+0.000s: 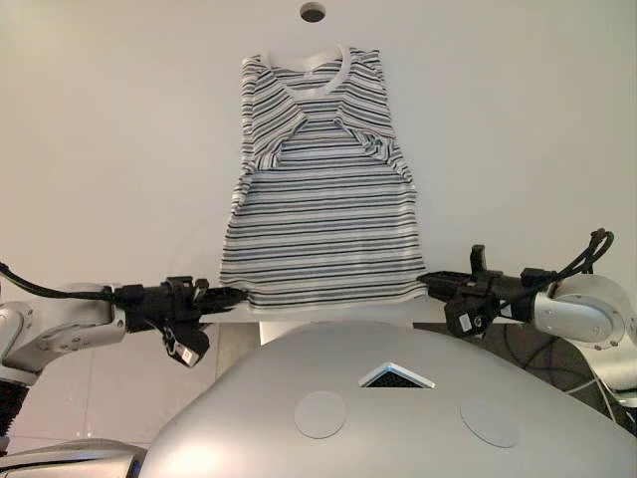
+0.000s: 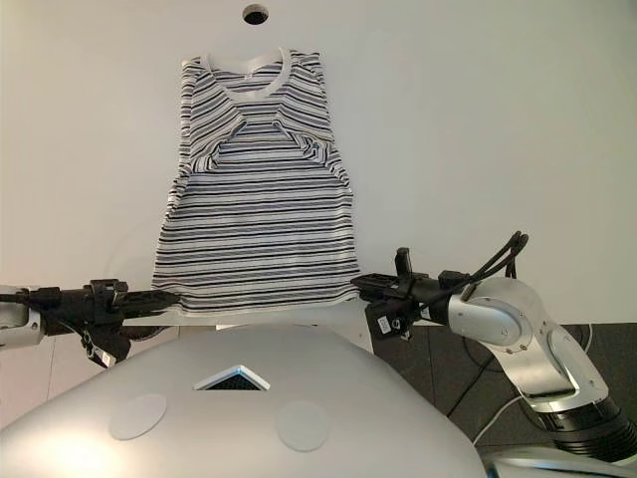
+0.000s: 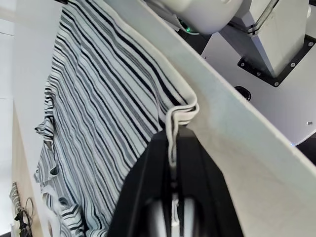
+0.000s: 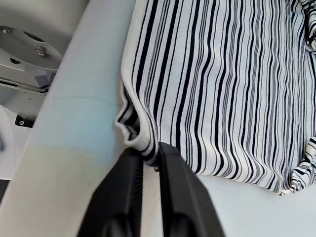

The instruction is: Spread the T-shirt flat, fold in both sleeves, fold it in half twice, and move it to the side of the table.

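A striped T-shirt (image 1: pixel 323 199) lies on the white table (image 1: pixel 518 139), collar at the far end, both sleeves folded in over the chest. Its hem runs along the table's near edge. My left gripper (image 1: pixel 235 295) is shut on the hem's left corner (image 3: pixel 181 112), which is bunched between the fingers. My right gripper (image 1: pixel 426 282) is shut on the hem's right corner (image 4: pixel 134 129), also pinched into a fold. Both arms come in level with the near edge from either side.
A small dark round hole (image 1: pixel 313 12) sits in the table just beyond the collar. Bare tabletop (image 2: pixel 498 119) spreads to the left and right of the shirt. Below the near edge are the floor and dark cables (image 1: pixel 587 254).
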Controlling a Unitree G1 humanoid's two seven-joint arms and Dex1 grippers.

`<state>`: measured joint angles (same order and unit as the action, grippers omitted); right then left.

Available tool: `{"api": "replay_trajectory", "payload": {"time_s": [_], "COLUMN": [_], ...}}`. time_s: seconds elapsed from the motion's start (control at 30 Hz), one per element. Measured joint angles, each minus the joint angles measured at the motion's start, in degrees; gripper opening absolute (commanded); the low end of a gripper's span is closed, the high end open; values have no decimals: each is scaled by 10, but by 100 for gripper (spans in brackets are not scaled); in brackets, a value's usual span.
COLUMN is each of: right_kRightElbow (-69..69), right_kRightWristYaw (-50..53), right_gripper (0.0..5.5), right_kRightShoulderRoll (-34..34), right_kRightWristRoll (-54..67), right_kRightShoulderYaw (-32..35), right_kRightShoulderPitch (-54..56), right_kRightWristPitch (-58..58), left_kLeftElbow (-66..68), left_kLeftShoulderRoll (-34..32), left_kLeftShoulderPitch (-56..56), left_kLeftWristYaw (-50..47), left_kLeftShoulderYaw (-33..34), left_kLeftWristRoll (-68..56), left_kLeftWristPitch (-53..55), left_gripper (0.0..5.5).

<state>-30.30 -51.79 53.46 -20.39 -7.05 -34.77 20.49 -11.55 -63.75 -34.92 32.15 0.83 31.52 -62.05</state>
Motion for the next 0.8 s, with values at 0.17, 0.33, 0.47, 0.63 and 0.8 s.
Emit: {"api": "replay_trajectory", "payload": {"time_s": [0.17,0.33,0.47,0.63,0.8], "right_kRightElbow": [3,-5,-52,-73,-89], "right_kRightWristYaw": [3,4,-12,-45,-74], "right_gripper": [1,1,1,1,1], "right_kRightShoulderRoll": [0,1,11,12,-4], "right_kRightWristRoll": [3,53,143,202,240], "right_kRightShoulderYaw": [0,26,121,212,285], "right_kRightShoulderPitch": [4,-7,-90,-172,-219], "right_kRightWristPitch": [2,-6,-28,-12,23], "left_kLeftElbow": [9,25,34,41,-17], "left_kLeftShoulderRoll": [5,31,40,-14,-98], "left_kLeftShoulderPitch": [1,-3,-31,-92,-212], "left_kLeftWristYaw": [-7,-33,-35,2,64], "left_kLeftShoulderYaw": [-9,-15,-38,-37,37], "left_kLeftWristRoll": [-1,-32,-133,-266,-422], "left_kLeftWristPitch": [0,1,33,53,45], "left_gripper": [0,0,0,0,0]}}
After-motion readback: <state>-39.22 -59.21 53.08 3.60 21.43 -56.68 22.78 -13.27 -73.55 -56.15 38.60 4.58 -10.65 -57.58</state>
